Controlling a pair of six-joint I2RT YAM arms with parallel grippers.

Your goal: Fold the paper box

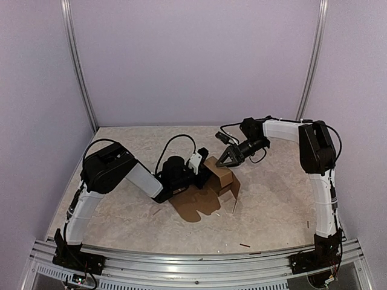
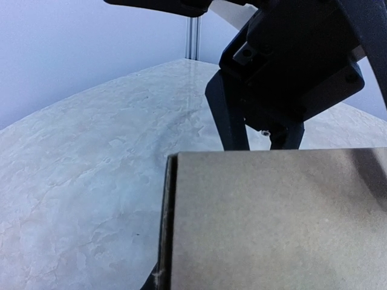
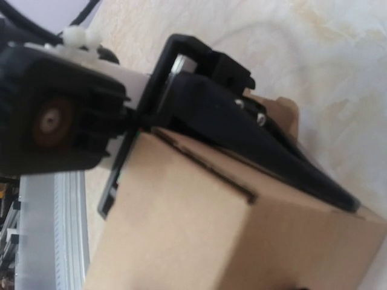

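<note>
The left gripper is clamping the paper box. One black finger is lying flat along the box's upper panel, and the jaws are too close together to have more than a wall or flap of the box between them. The right gripper is hovering spread wide and holding nothing, its tips just past the box's far top edge; whether they are touching it I cannot tell. Nearward of the left gripper, the unfolded flaps are lying flat on the table. Open tabletop is stretching away to the right of the right gripper and behind both, up to the back wall.
</note>
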